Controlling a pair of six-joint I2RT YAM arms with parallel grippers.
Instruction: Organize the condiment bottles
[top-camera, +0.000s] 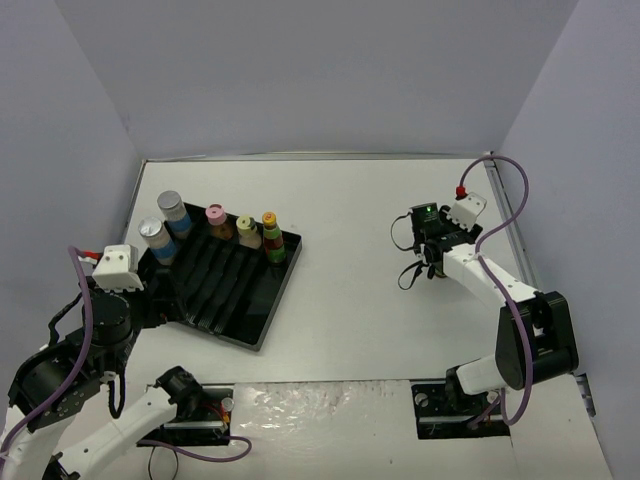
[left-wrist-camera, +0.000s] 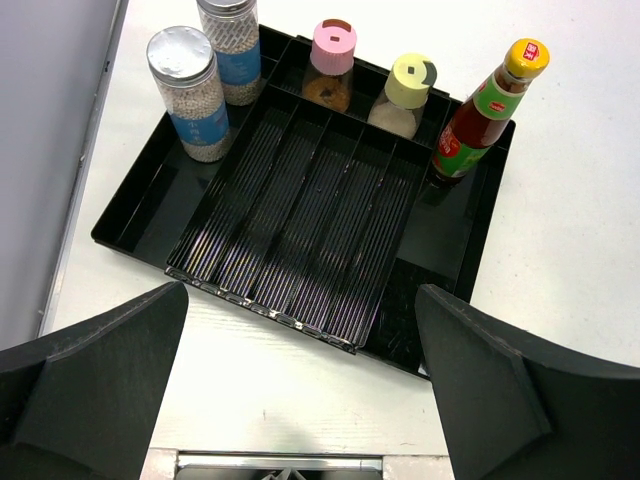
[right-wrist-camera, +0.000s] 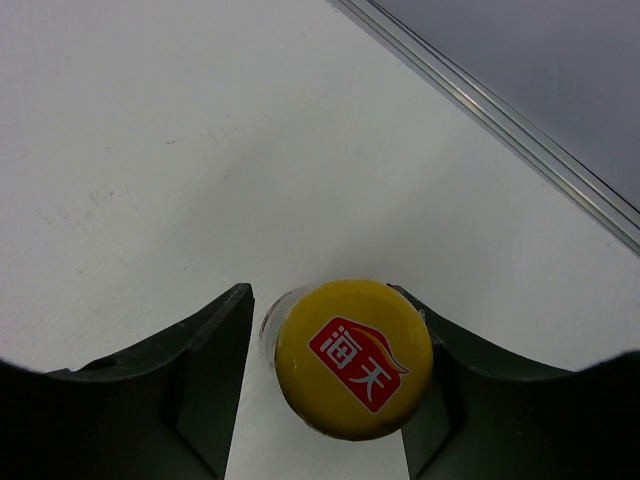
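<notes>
Pointing at a slant, right tool pinching yellow-capped bottle, left tool spread wide

white table bears black tray, yellow-capped bottle.

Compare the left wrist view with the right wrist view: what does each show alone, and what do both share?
Left wrist only: the black tray holding five standing bottles, and the open left pincer. Right wrist only: a yellow-capped bottle between the fingers of the right pincer, plus a rail at the table edge. Both: the white table.
</notes>
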